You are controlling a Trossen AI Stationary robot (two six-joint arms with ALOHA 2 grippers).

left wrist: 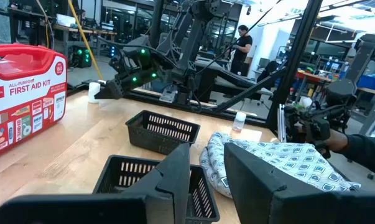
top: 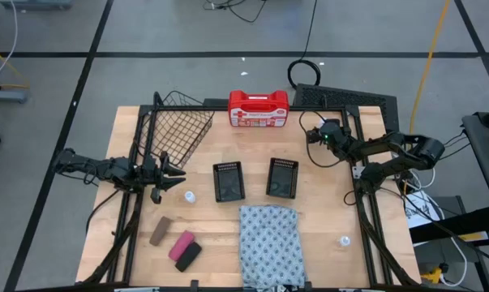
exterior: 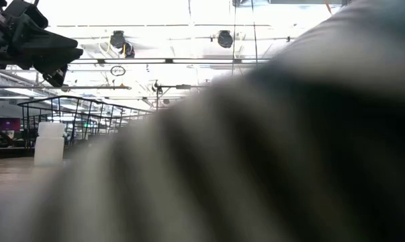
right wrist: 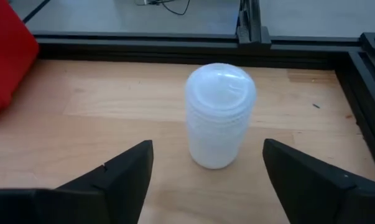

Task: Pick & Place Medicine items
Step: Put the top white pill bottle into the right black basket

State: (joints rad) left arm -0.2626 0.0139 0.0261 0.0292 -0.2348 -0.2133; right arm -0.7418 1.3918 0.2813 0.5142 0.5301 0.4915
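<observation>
Right tool [right wrist: 206,177] spread wide around an upright whitish bottle [right wrist: 219,115], untouched.

From my remote station I note a light wooden table [top: 212,150] carrying a red-and-white plastic first aid case [top: 259,109] upright at its far edge, with a large black wire basket [top: 179,123] standing upright just to the case's left. Two small black mesh trays [top: 229,181] [top: 282,178] sit side by side near the table's middle, apart from each other, and a patterned grey-and-white cloth [top: 268,243] lies crumpled just in front of them, reaching the near edge. Beyond the table, in the room, I see a person in dark clothing [left wrist: 242,46] standing among black metal frames.
</observation>
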